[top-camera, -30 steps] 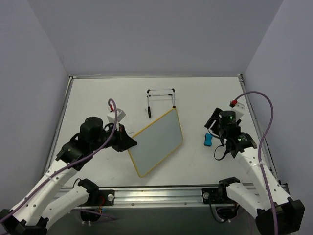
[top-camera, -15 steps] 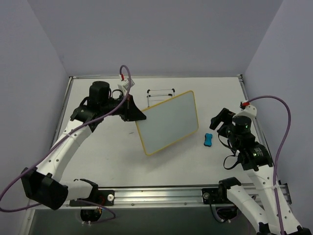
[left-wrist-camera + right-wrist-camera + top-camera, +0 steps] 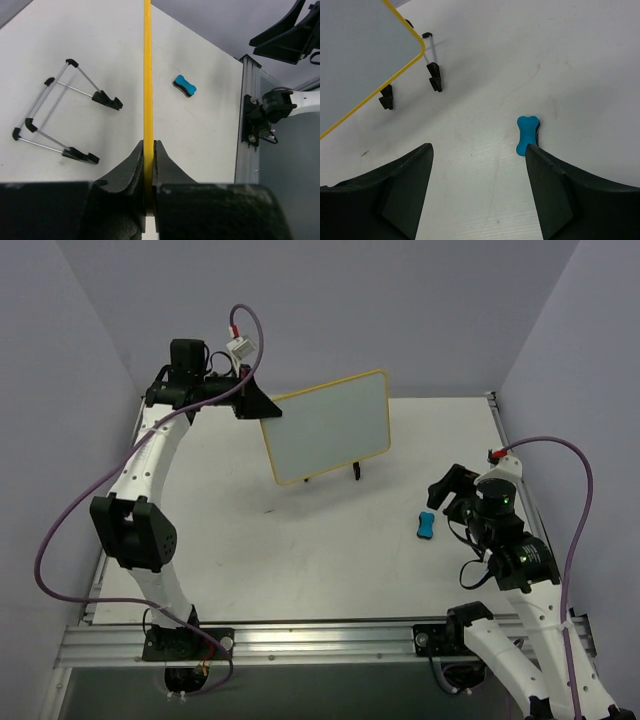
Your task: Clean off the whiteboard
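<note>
The whiteboard (image 3: 328,427) is a blank white board with a yellow frame, held up in the air above the back of the table. My left gripper (image 3: 262,411) is shut on its left edge. In the left wrist view the yellow edge (image 3: 147,75) runs straight up from between my shut fingers (image 3: 134,162). The board's corner also shows in the right wrist view (image 3: 365,55). My right gripper (image 3: 445,490) is open and empty, above the table near the blue eraser (image 3: 426,525). The eraser (image 3: 527,134) lies just beyond my right fingertip (image 3: 540,160).
A small wire stand with black feet (image 3: 355,470) sits on the table under the board; it shows in the left wrist view (image 3: 65,112) and the right wrist view (image 3: 434,75). The table's metal rail (image 3: 247,125) runs along the right side.
My left arm has lifted the whiteboard up and toward the back, off the table and over the stand. My right arm has barely moved in the last half second.
</note>
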